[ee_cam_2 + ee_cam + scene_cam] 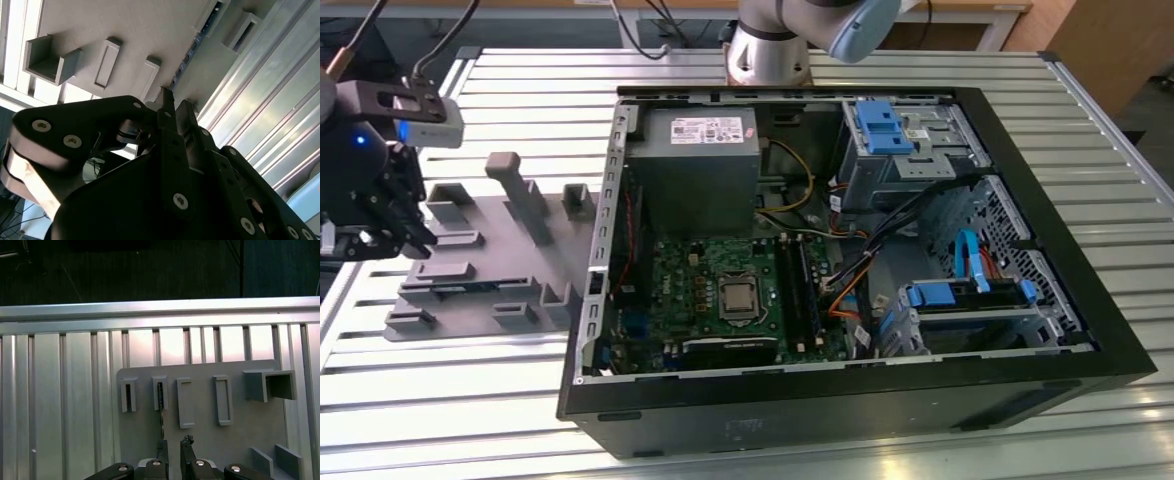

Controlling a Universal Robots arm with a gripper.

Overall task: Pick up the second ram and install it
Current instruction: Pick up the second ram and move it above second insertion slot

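Table (480, 400) of slatted aluminium, bearing everything listed. Black computer case (854, 410), side panel off, well apart from the gripper (174, 444) and beyond the holder tray (240, 440) from it; inside, green motherboard (680, 270) with long black slots (794, 290), by judgement the destination for the task's part. Grey plastic holder tray, flat base directly under and ahead of the gripper, with a row of upright slotted blocks (221, 400) farther out past the fingertips. Black two-fingered gripper, low over the tray's base; fingers (168, 125) apart by a narrow gap, clamped on nothing. Task item: second ram (161, 420), thin dark board seen edge-on in both wrist views, standing on its long edge in the tray, far end lodged in a slotted block, near end lodged in a second one; near end apparently in line with one finger rather than centred in the gap, exact contact not discernible. Step in hand, by judgement: alignment for the grasp, pick-up not yet made. Hazards, by judgement: closing with the stick off-centre, hence a finger landing on the board's edge or shoving it sideways in its blocks; pinching at the extreme end only, hence swivelling or drooping on the lift; pulling off the blocks' axis, hence jamming and dragging of the tray; any resulting skew in the grip, hence poor seating against a motherboard slot.
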